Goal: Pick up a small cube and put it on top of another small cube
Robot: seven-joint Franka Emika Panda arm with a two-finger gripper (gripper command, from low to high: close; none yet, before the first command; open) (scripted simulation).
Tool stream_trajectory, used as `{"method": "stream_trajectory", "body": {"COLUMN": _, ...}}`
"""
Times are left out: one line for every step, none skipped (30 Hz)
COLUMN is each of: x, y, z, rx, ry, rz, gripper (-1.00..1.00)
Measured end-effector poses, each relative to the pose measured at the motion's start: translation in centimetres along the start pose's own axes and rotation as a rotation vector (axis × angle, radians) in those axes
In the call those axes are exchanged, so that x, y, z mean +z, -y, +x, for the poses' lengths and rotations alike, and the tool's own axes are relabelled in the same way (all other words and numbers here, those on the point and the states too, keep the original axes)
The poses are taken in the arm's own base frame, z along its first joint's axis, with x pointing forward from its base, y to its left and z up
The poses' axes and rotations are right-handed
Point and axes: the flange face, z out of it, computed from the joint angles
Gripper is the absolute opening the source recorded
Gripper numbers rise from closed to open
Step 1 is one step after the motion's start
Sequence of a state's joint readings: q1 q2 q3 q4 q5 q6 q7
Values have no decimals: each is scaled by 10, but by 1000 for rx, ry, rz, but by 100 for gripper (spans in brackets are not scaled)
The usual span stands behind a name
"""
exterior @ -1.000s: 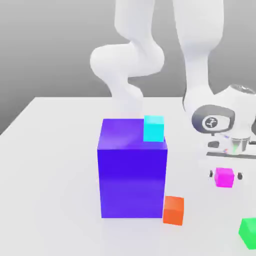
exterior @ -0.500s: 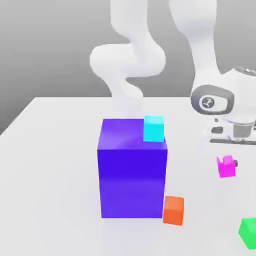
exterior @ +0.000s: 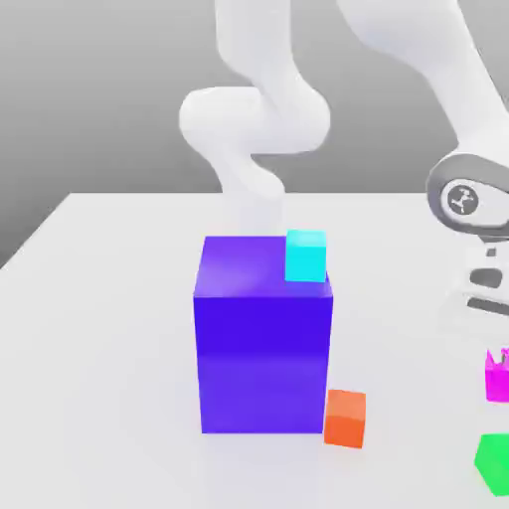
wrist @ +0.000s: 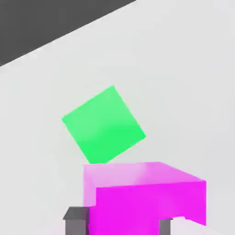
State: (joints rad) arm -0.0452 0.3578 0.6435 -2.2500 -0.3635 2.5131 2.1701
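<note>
Four small cubes and one large block are visible to me in the exterior view. The large blue-purple block [exterior: 263, 363] stands upright on the pale surface [exterior: 109, 348]. The cyan cube [exterior: 305, 256] shows at its upper face, toward the exterior view's right. The orange cube [exterior: 345, 419] sits at the base of the block, on the exterior view's right side; whether the two touch, I cannot tell. My arm [exterior: 482, 109] reaches down at the exterior view's right, with the magenta cube [exterior: 498, 380] below its hand. The magenta cube is partly cut off by the picture edge, as is the green cube [exterior: 494, 463], which rests on the surface near it and closer to the camera. In the hand view, my fingers [wrist: 76, 226] are closed on the magenta cube, one dark tip at each side of the grip. The magenta cube is nearer the camera than the green cube and hides one of its corners. The green cube lies turned at an angle to the held cube, with its upper face exposed. A dark grey area borders the pale surface along a straight, slanting edge.
</note>
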Motion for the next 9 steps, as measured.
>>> {"method": "stream_trajectory", "body": {"x": 11, "y": 4, "z": 2, "rx": 8, "ry": 1, "rz": 0, "gripper": -100}}
{"method": "stream_trajectory", "body": {"x": 24, "y": 6, "z": 3, "rx": 11, "ry": 1, "rz": 0, "gripper": -100}}
{"method": "stream_trajectory", "body": {"x": 40, "y": 7, "z": 3, "rx": 13, "ry": 1, "rz": 0, "gripper": -100}}
{"method": "stream_trajectory", "body": {"x": 50, "y": 6, "z": 3, "rx": 13, "ry": 0, "rz": -1, "gripper": 100}}
{"method": "stream_trajectory", "body": {"x": 50, "y": 6, "z": 3, "rx": 13, "ry": 0, "rz": -1, "gripper": 100}}
{"method": "stream_trajectory", "body": {"x": 50, "y": 6, "z": 3, "rx": 13, "ry": 0, "rz": -1, "gripper": 100}}
{"method": "stream_trajectory", "body": {"x": 50, "y": 6, "z": 3, "rx": 13, "ry": 0, "rz": -1, "gripper": 100}}
{"method": "stream_trajectory", "body": {"x": 50, "y": 6, "z": 3, "rx": 13, "ry": 0, "rz": -1, "gripper": 100}}
{"method": "stream_trajectory", "body": {"x": 50, "y": 6, "z": 3, "rx": 13, "ry": 0, "rz": -1, "gripper": 100}}
